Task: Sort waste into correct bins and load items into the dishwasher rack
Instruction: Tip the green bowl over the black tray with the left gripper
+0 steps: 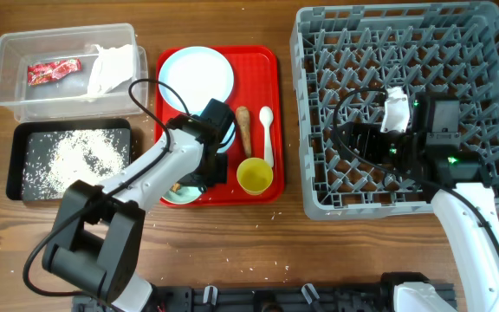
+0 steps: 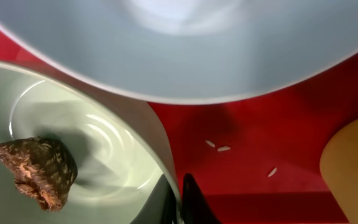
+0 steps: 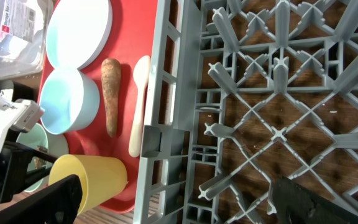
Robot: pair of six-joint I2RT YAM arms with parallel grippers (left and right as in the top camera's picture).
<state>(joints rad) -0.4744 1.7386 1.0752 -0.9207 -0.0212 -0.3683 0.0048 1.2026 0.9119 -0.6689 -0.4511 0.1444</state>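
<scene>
Left arm first. It comes up off its base at the 6 o'clock edge of the table in the overhead view, leans toward 1 o'clock and bends down over the red tray (image 1: 267,65), wrist pointing into the tray's near-left corner. My left pincer (image 2: 179,198) is pressed together on the rim of the mint green bowl (image 2: 92,124), one finger inside the wall and one outside. The small brown food lump (image 2: 39,171) sits in that bowl, over at 9 o'clock from the pinch in the wrist view.

The pale blue-white bowl (image 3: 67,102) is right at 12 o'clock from the pinch, nearly touching the mint one. The pale blue plate (image 1: 196,74) is further out at 12. The yellow cup (image 1: 255,176) is at about 3 o'clock from my left pincer. The brown carrot-shaped stick (image 1: 243,128) and white spoon (image 1: 267,134) lie side by side at about 1 o'clock. A few rice grains (image 2: 216,146) lie loose on the red between bowl and cup.

My right arm rises from 6 o'clock and folds over the dishwasher rack (image 1: 492,52), wrist turned toward 9. The right pincer (image 3: 176,186) is spread wide with nothing in it, above the pegs near the rack's left wall.

Over at 9 to 10 o'clock, the clear tub (image 1: 7,78) holds the red-and-white wrapper (image 1: 52,71) and crumpled white paper (image 1: 111,68). Just below it, the black tray (image 1: 16,165) has a scatter of white rice.
</scene>
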